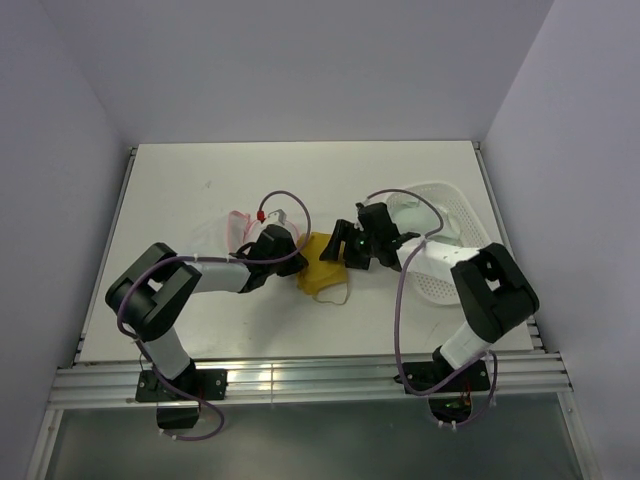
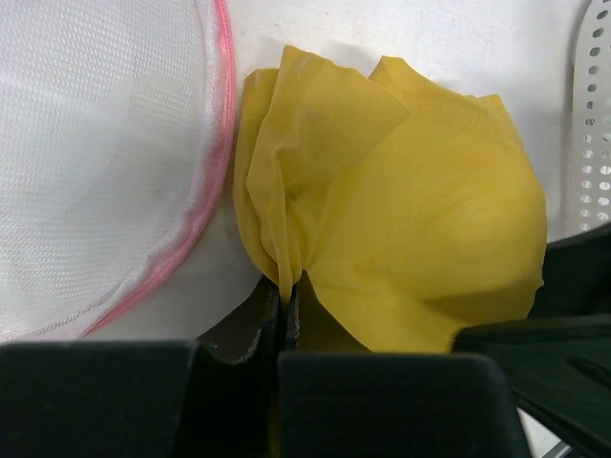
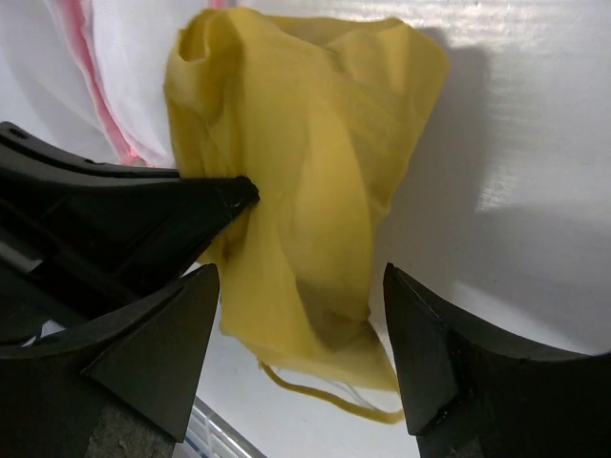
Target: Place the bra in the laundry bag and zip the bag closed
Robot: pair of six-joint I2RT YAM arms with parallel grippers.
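Note:
The mustard-yellow bra lies crumpled at mid-table between both grippers. My left gripper is shut on a pinched fold of the bra at its near edge. The laundry bag, white mesh with a pink zipper rim, lies flat just left of the bra and touches it. From above, the laundry bag is mostly hidden by the left arm. My right gripper is open, its fingers standing apart on either side of the bra's lower end, with a loose strap hanging below.
A white perforated basket holding a pale garment sits at the right, behind the right arm. Its wall shows at the right edge of the left wrist view. The table's front rail runs well below the bra.

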